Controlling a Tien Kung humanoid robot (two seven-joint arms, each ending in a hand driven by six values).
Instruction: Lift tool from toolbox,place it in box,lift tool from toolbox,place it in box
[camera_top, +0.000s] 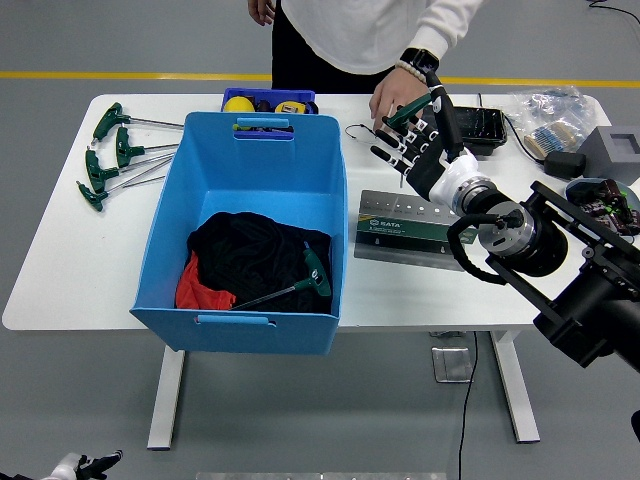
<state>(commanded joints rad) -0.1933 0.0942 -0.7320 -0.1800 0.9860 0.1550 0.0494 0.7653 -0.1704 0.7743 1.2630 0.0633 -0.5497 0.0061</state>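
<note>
The right robot hand (415, 140) is raised above the desk (70, 260), fingers spread, with a green-handled tool (403, 112) pinched at its fingertips. A person's hand (392, 97), reaching in from 12 o'clock with a watch on the wrist, touches the same tool from the far side; which hand bears the weight cannot be told. At 6 o'clock of the robot hand the grey toolbox (412, 228) lies flat on the desk. At 9 o'clock of the toolbox stands the blue box (245, 230), holding black and red cloth (245, 262) with one green T-handle wrench (300, 285) lying on it. At 9 o'clock of the box, several more T-handle wrenches (110, 155) lie on the desk. A small blue tray (268, 101) with yellow items sits at 12 o'clock of the box. The left robot hand (75, 464) is visible only at the lower left corner, below desk level; its finger state cannot be told
</note>
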